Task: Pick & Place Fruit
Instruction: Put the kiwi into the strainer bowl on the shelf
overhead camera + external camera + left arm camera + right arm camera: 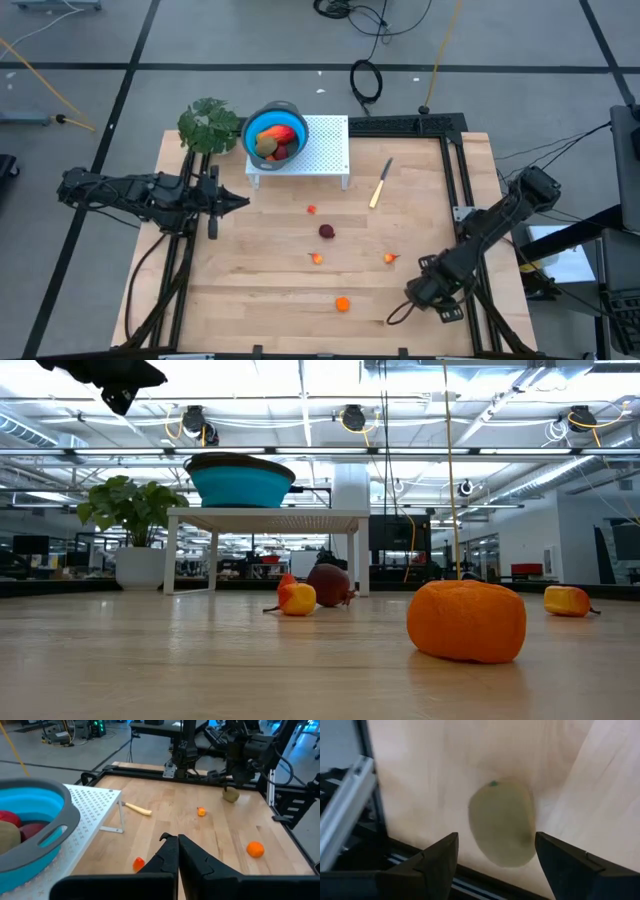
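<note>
An olive-brown oval fruit (502, 822) lies on the wooden table (250, 290) near its right edge. My right gripper (496, 840) hangs open just above it, one finger on each side, touching nothing; it shows over the fruit (230, 795) in the left wrist view too. My left gripper (240, 203) is shut and held in the air at the table's left, near the stand. A dark red ball (327, 231), an orange ball (343, 304) and small orange-red pieces (317, 258) lie mid-table. A blue bowl (275, 135) holds more fruit.
The bowl sits on a white perforated stand (320, 150) at the far edge, next to a green plant (210, 125). A pale-handled knife (380, 183) lies to the right of the stand. A dark metal frame (455, 180) runs along the table's right edge, close to my right gripper.
</note>
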{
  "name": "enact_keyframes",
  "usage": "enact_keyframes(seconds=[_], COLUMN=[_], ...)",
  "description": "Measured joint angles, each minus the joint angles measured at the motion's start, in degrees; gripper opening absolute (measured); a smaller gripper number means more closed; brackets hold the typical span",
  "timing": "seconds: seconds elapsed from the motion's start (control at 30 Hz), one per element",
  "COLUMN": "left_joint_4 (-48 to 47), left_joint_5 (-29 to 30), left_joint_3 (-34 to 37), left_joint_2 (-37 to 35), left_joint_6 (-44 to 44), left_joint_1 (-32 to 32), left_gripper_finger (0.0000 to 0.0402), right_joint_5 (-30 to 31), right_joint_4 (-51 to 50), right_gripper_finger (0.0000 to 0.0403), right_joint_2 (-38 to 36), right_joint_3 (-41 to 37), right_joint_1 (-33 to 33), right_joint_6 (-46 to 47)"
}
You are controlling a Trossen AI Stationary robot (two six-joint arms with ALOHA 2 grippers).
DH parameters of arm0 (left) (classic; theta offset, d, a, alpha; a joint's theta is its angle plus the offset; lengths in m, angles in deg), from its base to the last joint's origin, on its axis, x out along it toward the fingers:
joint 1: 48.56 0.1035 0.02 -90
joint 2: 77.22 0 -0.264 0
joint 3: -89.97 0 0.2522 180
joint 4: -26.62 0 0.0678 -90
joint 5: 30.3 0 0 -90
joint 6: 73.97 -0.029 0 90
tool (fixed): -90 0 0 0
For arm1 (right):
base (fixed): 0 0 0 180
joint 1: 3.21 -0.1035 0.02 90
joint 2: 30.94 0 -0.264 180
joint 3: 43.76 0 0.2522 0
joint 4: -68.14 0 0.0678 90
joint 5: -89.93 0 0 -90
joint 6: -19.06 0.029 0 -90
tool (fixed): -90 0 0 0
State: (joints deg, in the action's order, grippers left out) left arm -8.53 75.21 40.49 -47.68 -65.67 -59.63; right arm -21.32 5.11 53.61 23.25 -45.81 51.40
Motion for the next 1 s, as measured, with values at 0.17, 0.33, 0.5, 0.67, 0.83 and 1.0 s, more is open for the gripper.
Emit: enact_keyframes(seconds=[0.17, 0.33, 0.5, 0.67, 0.83, 1.0], left_joint_4=[0.0, 0.0, 0.0, -0.2, -0.2, -0.4], left_joint_5=[0.0, 1.1, 1.1, 1.1, 1.1, 1.1], left_joint_3=[0.0, 0.0, 0.0, 0.0, 0.0, 0.0], left_joint_2=[0.0, 0.0, 0.0, 0.0, 0.0, 0.0], left_joint_6=[0.4, 0.4, 0.5, 0.5, 0.5, -0.3], left_joint_1=[0.0, 0.0, 0.0, 0.0, 0.0, 0.0], left_gripper_finger=[0.0016, 0.0019, 0.0019, 0.0019, 0.0019, 0.0019], right_joint_5=[4.7, 5.0, 4.8, 5.0, 4.8, 4.8], right_joint_4=[3.0, 7.1, 8.1, 7.8, 8.3, 8.8], right_gripper_finger=[0.0252, 0.0252, 0.0251, 0.0251, 0.0251, 0.0249], right_joint_2=[0.0, -0.1, 0.0, 0.0, 0.0, 0.0], right_joint_3=[-1.9, -4.5, -6.8, -8.3, -8.3, -8.3], right_joint_1=[-1.0, -1.1, -1.2, -1.2, -1.2, -1.1], right_joint_6=[0.0, 0.0, 0.0, -0.1, -0.3, -0.2])
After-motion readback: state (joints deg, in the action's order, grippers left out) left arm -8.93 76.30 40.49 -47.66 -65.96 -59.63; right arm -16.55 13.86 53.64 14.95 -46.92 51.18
